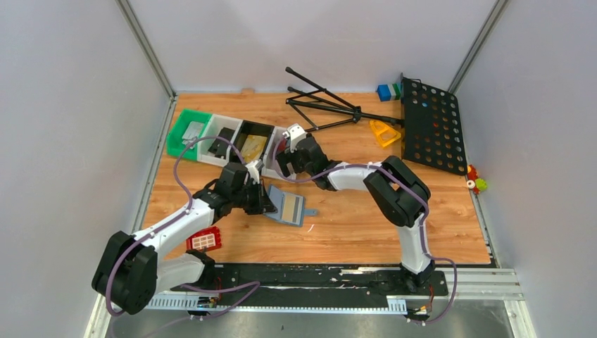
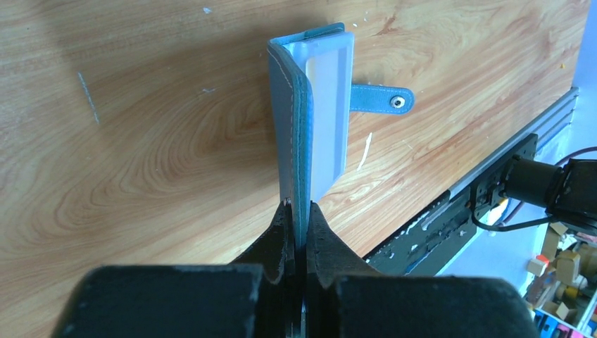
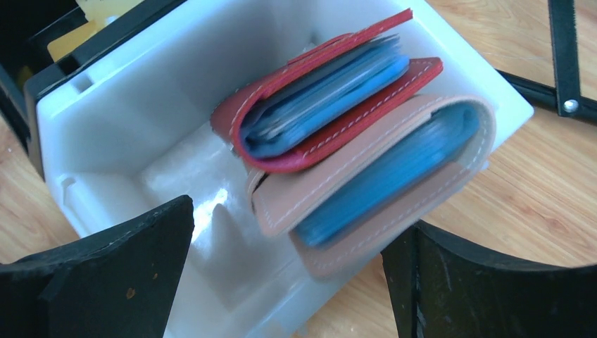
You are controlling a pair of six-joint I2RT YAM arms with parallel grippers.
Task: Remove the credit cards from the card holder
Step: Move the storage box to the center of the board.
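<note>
Left gripper (image 2: 299, 211) is clenched on one stitched edge of the card holder (image 2: 313, 105), which stands half-open on the table (image 2: 141, 141). The holder is judged light, soft and prone to flexing, so it is best pinned near the fold, while the right gripper (image 3: 288, 246) hangs fully released over a white bin (image 3: 91, 141).

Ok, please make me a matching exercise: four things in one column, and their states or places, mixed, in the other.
1 card holder
2 red wallet
3 left gripper
4 right gripper

a open
b in the white bin
c shut
d blue, pinched by one flap

Pairs: 1-d, 2-b, 3-c, 4-a
</note>
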